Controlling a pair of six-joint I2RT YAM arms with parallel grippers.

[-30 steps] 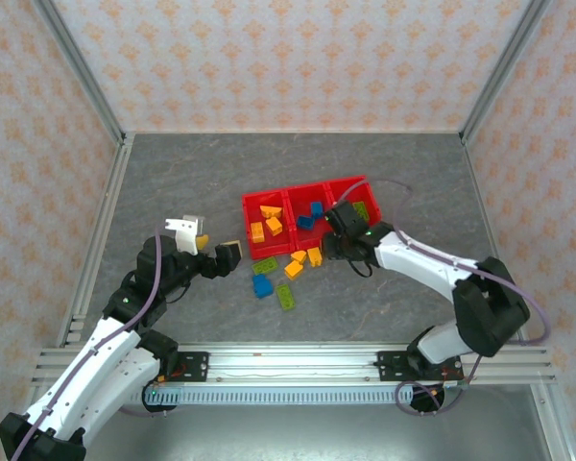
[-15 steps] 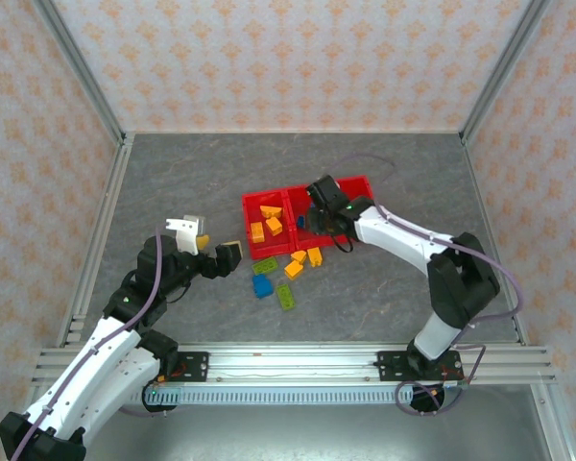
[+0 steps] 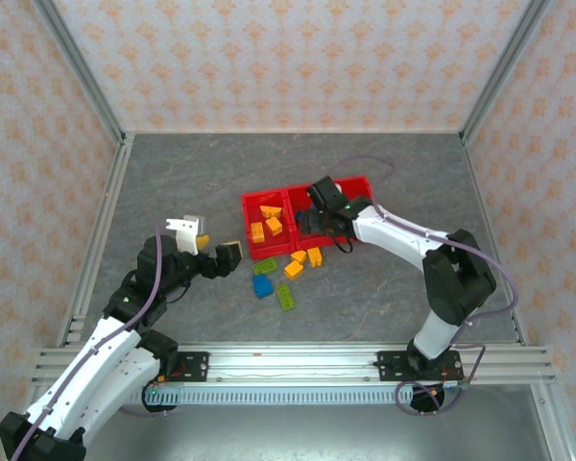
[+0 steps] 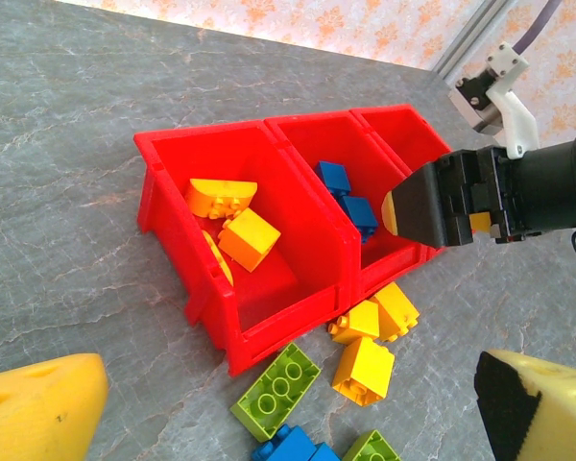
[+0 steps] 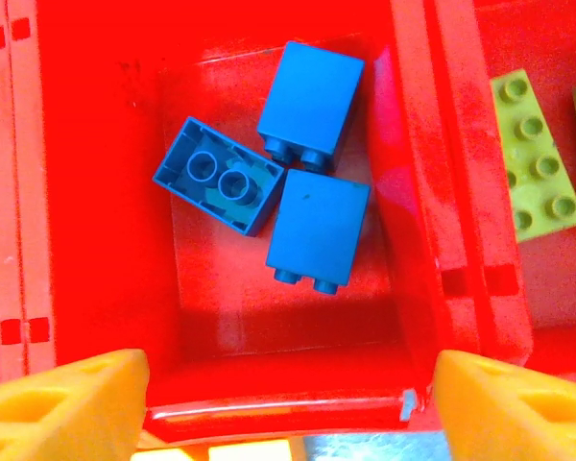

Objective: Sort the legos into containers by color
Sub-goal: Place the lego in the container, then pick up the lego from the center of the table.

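Looking over the counter (image 3: 173,182), I see the red bins (image 4: 298,317) at its middle. The right end effector (image 5: 288,403) hangs wide and empty over the middle bin, and the left end effector (image 3: 216,252) is wide too. Dropping lower could snag a wall and scatter the blue bricks (image 5: 312,91) inside.

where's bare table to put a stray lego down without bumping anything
Bare table behind the red bins, up to the back wall, and the patch left of them, beyond the left tool. Crowded: the strip in front of the bins, with loose legos, and the middle bin under the right tool.
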